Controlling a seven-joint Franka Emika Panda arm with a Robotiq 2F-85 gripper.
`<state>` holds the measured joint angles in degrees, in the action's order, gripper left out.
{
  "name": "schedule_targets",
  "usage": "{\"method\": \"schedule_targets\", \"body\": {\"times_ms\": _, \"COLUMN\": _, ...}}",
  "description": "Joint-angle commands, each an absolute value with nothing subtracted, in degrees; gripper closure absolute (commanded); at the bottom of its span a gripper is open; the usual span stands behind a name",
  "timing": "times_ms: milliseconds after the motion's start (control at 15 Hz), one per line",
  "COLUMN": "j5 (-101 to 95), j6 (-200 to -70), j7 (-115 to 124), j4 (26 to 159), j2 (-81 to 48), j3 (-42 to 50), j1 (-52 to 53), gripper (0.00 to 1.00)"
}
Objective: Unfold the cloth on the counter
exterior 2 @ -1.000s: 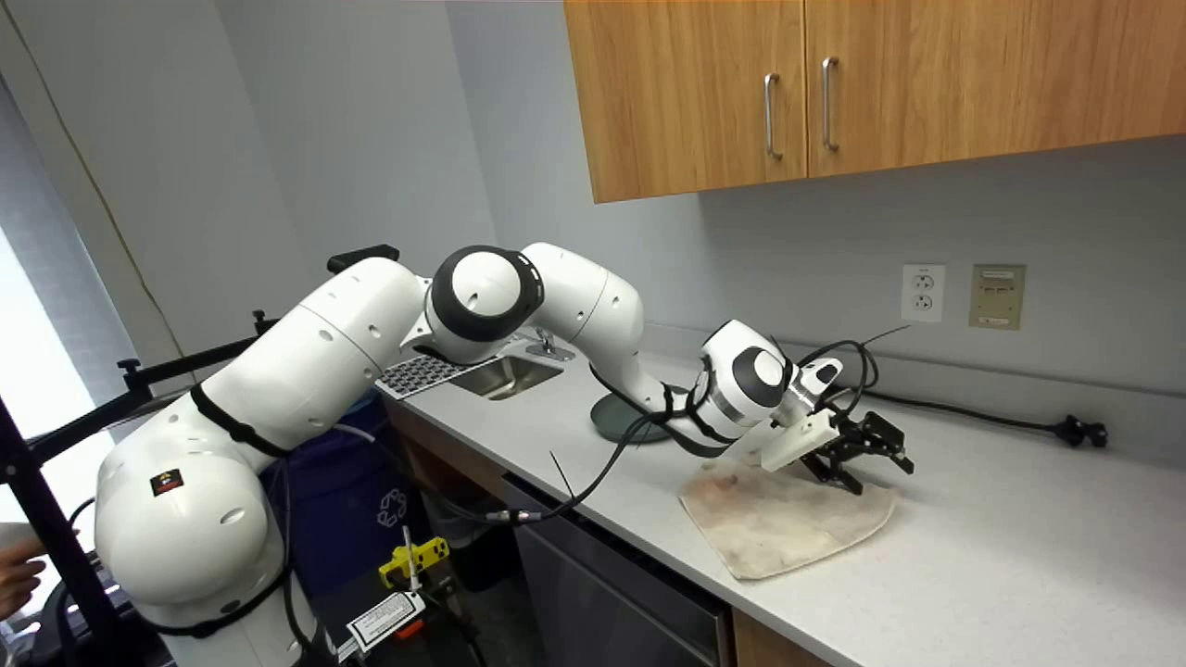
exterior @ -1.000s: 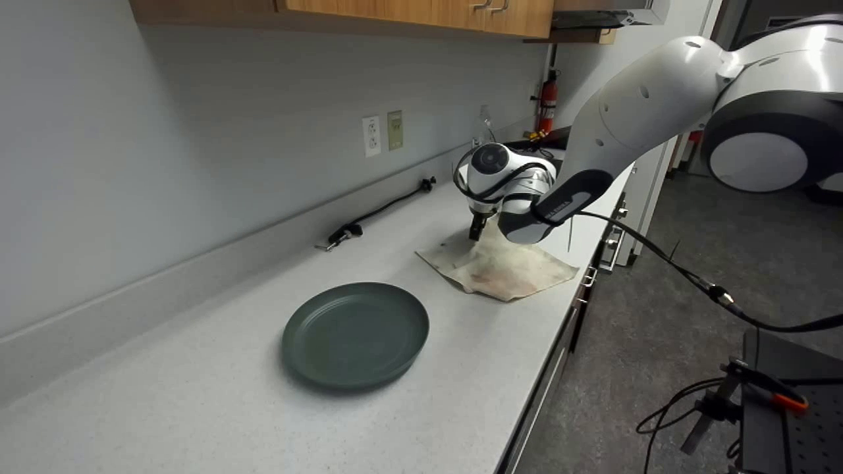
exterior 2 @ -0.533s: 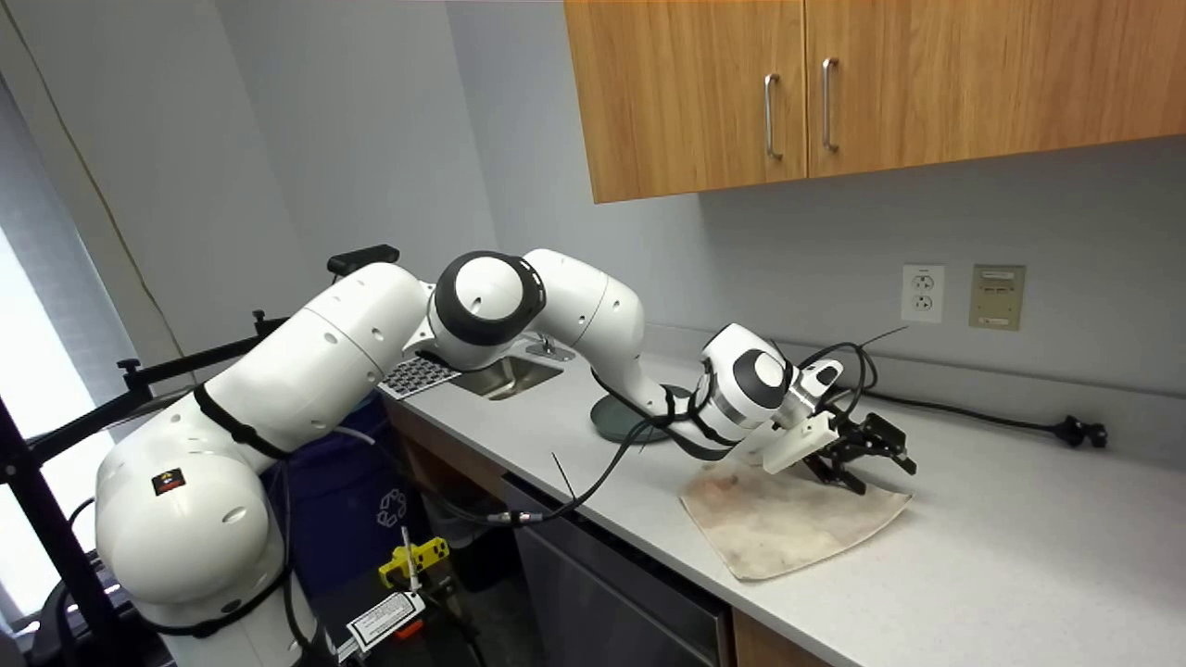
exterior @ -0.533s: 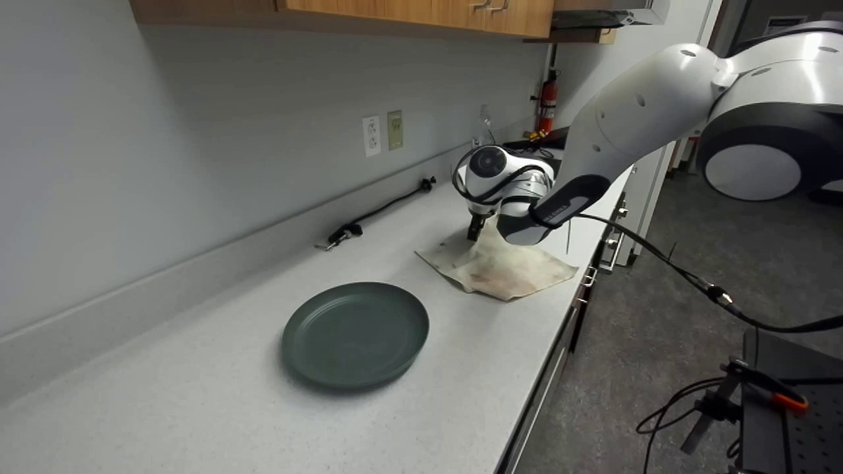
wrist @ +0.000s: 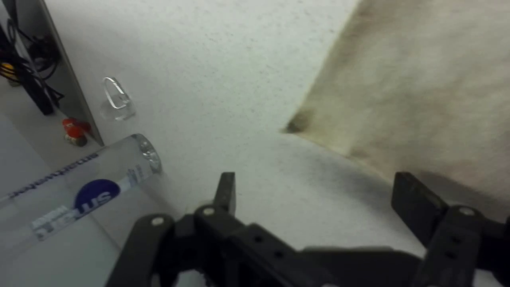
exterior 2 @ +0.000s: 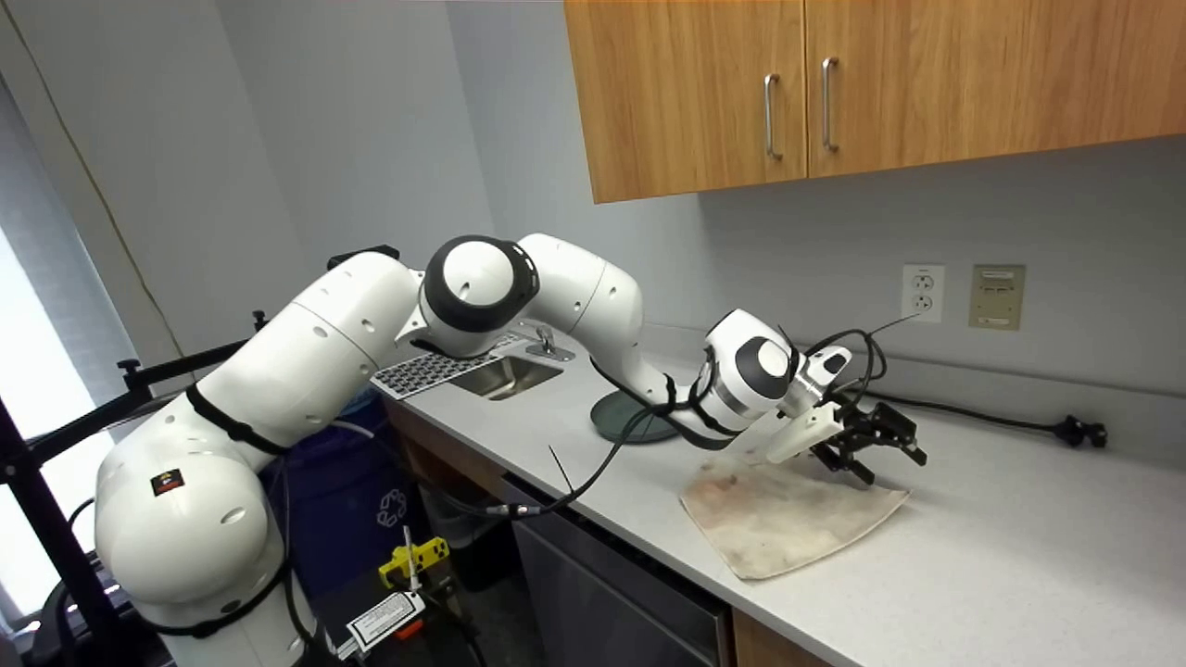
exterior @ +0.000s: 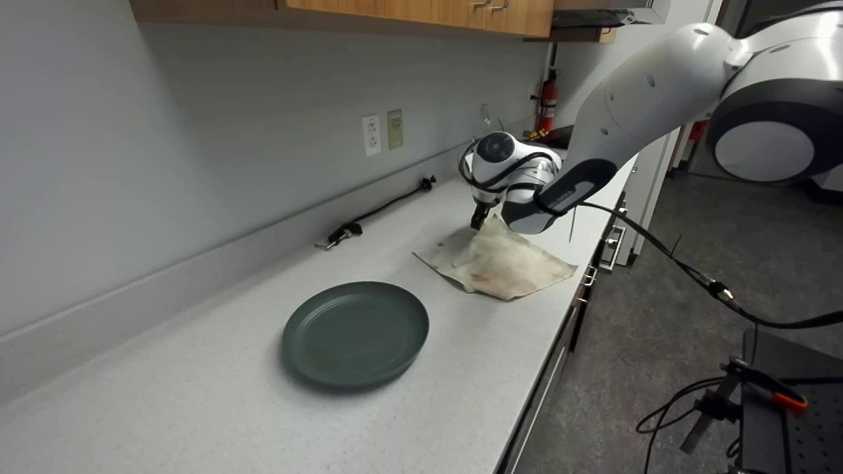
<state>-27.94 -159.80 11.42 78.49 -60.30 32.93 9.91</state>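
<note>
In the wrist view the cloth (wrist: 418, 87) runs off the upper right and the bottle (wrist: 85, 191) off the lower left, while in an exterior view, near the middle, the arm (exterior 2: 477, 287) partly hides the dark green plate (exterior 2: 616, 417).

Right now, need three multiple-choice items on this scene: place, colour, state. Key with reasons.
1. Where does the cloth lie?
A) in the sink
B) on the counter
C) on the floor

2. What colour is the plate?
A) dark grey-green
B) bright red
C) white

3. The tool is:
A) shut on the cloth
B) shut, holding nothing
C) open

1 B: both exterior views show it there.
2 A: an exterior view shows its whole top.
3 C: the wrist view shows its jaws well apart.
</note>
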Motion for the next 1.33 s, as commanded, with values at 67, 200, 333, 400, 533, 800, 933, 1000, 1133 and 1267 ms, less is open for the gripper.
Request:
{"method": "schedule_targets", "body": {"times_ms": 67, "j5": -29.35, "j6": -160.6, "j7": 12.81, "j4": 86.05, "j2": -52.55, "j3": 37.63, "j1": 11.06, "gripper": 0.0}}
{"method": "schedule_targets", "body": {"times_ms": 200, "j5": -29.47, "j6": -160.78, "j7": 12.09, "j4": 87.56, "j2": -50.53, "j3": 38.14, "j1": 10.97, "gripper": 0.0}}
{"method": "schedule_targets", "body": {"times_ms": 333, "j5": -28.53, "j6": -161.42, "j7": 9.08, "j4": 90.16, "j2": -47.05, "j3": 35.22, "j1": 9.25, "gripper": 0.0}}
{"method": "schedule_targets", "body": {"times_ms": 400, "j5": -27.74, "j6": -161.96, "j7": 6.68, "j4": 92.03, "j2": -44.43, "j3": 32.53, "j1": 7.85, "gripper": 0.0}}
{"method": "schedule_targets", "body": {"times_ms": 533, "j5": -26.34, "j6": -163.33, "j7": 2.86, "j4": 95.57, "j2": -39.98, "j3": 27.23, "j1": 4.87, "gripper": 0.0}}
{"method": "schedule_targets", "body": {"times_ms": 800, "j5": -21.91, "j6": -164.57, "j7": -4.57, "j4": 102.46, "j2": -31.76, "j3": 16.06, "j1": -2.48, "gripper": 0.0}}
{"method": "schedule_targets", "body": {"times_ms": 933, "j5": -18.78, "j6": -164.4, "j7": -7.7, "j4": 105.75, "j2": -28.28, "j3": 11.5, "j1": -5.85, "gripper": 0.0}}
{"method": "schedule_targets", "body": {"times_ms": 1000, "j5": -16.62, "j6": -164.28, "j7": -9.61, "j4": 107.56, "j2": -26.51, "j3": 8.77, "j1": -7.86, "gripper": 0.0}}
{"method": "schedule_targets", "body": {"times_ms": 1133, "j5": -12.54, "j6": -164.48, "j7": -12.47, "j4": 110.72, "j2": -23.81, "j3": 4.7, "j1": -10.86, "gripper": 0.0}}
{"method": "schedule_targets", "body": {"times_ms": 1267, "j5": -7.9, "j6": -164.88, "j7": -15.53, "j4": 114.65, "j2": -20.52, "j3": 0.81, "j1": -13.6, "gripper": 0.0}}
